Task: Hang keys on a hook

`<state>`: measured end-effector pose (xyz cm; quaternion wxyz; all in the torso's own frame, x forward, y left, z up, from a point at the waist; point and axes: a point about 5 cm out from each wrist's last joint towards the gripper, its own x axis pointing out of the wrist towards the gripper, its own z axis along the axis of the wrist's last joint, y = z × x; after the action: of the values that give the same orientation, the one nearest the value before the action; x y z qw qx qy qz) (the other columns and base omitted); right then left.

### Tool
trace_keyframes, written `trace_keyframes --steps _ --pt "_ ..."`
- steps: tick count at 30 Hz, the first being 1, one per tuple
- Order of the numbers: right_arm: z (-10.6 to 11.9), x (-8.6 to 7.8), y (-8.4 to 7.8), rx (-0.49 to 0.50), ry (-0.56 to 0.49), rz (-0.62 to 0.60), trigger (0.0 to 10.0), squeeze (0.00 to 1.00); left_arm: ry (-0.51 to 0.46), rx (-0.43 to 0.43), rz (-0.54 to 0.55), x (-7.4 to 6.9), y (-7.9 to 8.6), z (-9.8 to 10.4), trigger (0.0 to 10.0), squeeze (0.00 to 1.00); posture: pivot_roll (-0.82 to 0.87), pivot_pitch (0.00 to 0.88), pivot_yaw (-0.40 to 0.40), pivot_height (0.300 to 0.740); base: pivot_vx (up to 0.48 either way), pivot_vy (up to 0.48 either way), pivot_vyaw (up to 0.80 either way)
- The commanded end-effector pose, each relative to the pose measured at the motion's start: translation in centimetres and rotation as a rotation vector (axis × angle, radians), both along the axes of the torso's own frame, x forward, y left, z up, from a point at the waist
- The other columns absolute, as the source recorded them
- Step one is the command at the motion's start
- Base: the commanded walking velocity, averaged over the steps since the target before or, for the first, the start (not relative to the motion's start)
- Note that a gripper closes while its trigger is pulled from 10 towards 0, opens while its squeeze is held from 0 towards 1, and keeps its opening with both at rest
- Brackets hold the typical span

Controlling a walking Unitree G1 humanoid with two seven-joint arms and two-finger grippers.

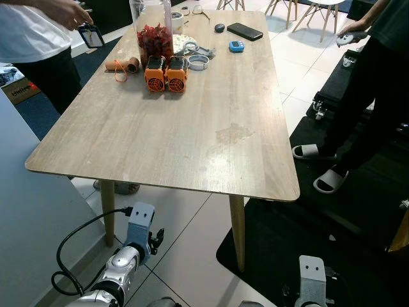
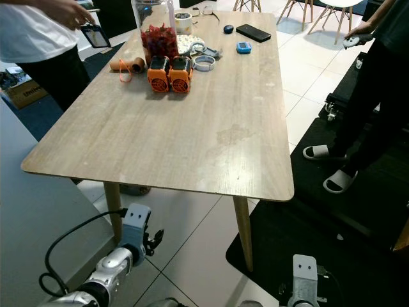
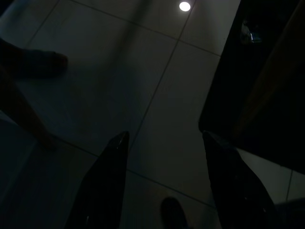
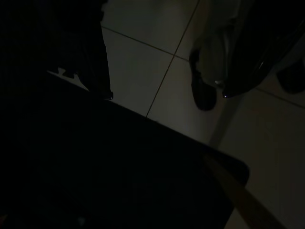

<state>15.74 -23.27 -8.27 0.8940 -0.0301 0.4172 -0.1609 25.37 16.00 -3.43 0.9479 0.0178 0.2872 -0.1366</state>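
Ahead, through my head camera, a long wooden table [image 1: 192, 134] stretches away from me; at its far end stand two orange blocks [image 1: 166, 73], a jar of red stuff [image 1: 153, 35], rolls of tape [image 1: 199, 61], a black phone [image 1: 245, 31] and a small blue gadget [image 1: 237, 46]. I cannot make out keys or a hook among these things. A person in a white shirt [image 1: 29, 29] stands at the far left corner, and another in dark trousers and slippers [image 1: 329, 179] stands on a black mat [image 1: 358, 211] off the right edge. My left arm [image 1: 121, 262] and right arm [image 1: 313, 281] hang low before the near edge. My left wrist view, very dark, adds the left gripper [image 3: 164, 143], its black fingers [image 3: 107, 186] spread apart over pale floor tiles [image 3: 119, 71]. My right wrist view, darker still, has the right gripper [image 4: 167, 95] with its tips apart above the mat's edge.
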Motion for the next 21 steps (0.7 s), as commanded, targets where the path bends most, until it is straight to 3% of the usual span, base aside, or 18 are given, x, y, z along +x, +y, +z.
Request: trace_keyframes --steps 1,5,13,21 --pt "-0.1 -0.9 -0.9 -0.023 0.019 -0.05 10.0 0.0 0.028 0.036 0.007 -0.5 0.8 -0.4 10.0 0.0 0.02 0.056 0.028 0.74 0.0 0.0 0.0" --pt "-0.4 -2.3 -1.9 -0.048 0.054 -0.08 10.0 0.0 0.033 0.042 0.009 -0.8 1.0 -0.6 10.0 0.0 0.01 0.053 0.02 0.74 0.0 0.0 0.0" --pt "-0.6 -3.4 -2.4 -0.063 0.082 -0.072 10.0 0.0 0.033 0.036 0.032 -1.0 0.9 -0.8 10.0 0.0 0.02 0.058 0.002 0.74 0.0 0.0 0.0" --pt "-0.3 -1.5 -1.0 -0.033 0.023 -0.046 10.0 0.0 0.031 0.032 0.032 -1.0 0.7 -0.8 10.0 0.0 0.02 0.064 0.005 0.74 0.0 0.0 0.0"
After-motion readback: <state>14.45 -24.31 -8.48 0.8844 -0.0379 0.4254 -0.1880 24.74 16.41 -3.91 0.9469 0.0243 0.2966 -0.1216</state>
